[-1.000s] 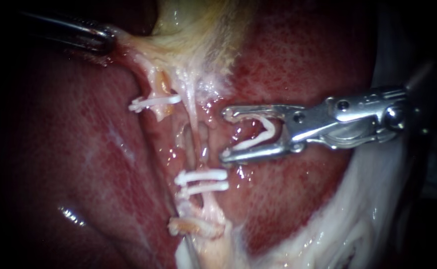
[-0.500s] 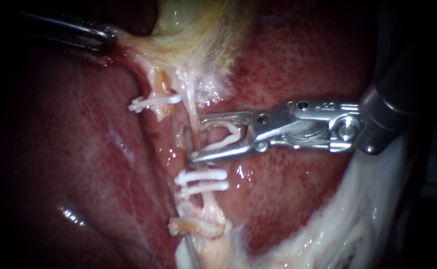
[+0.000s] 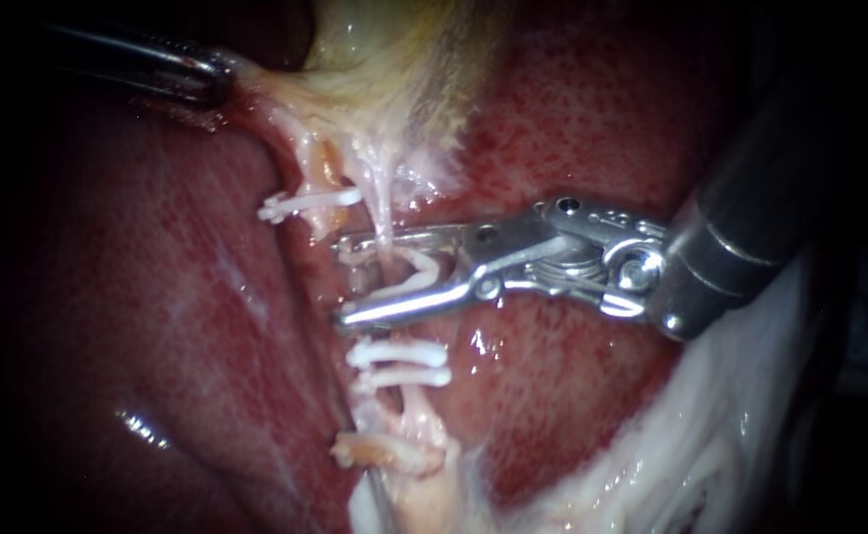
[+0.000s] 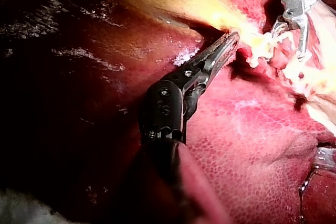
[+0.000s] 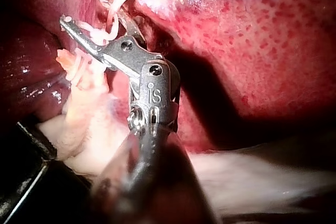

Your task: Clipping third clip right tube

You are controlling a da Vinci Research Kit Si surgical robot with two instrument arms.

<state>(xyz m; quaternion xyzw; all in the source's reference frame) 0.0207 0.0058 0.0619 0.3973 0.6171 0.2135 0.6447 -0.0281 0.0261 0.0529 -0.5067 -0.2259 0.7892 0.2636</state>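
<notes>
The right tube (image 3: 385,213) is a thin pale strand that runs down from the yellowish gallbladder (image 3: 385,59). My right instrument (image 3: 343,280) comes in from the right, its jaws open astride this tube, with an open white clip (image 3: 416,277) seated between them. Two white clips (image 3: 401,362) sit on the same tube just below the jaws. One clip (image 3: 310,203) crosses the left tube. In the right wrist view the jaws of my right instrument (image 5: 86,9) straddle the tube (image 5: 113,9). My left instrument (image 3: 218,81) is shut on gallbladder tissue and holds it taut; its tips (image 4: 231,38) show this too.
Red liver (image 3: 157,297) surrounds the tubes on both sides. Pale whitish tissue (image 3: 671,455) lies below the right shaft. A frayed tissue stump (image 3: 385,450) hangs under the two clips.
My right instrument has moved leftward with its clip, from beside the tube to jaws astride it above the two clips. The left instrument has held still.
</notes>
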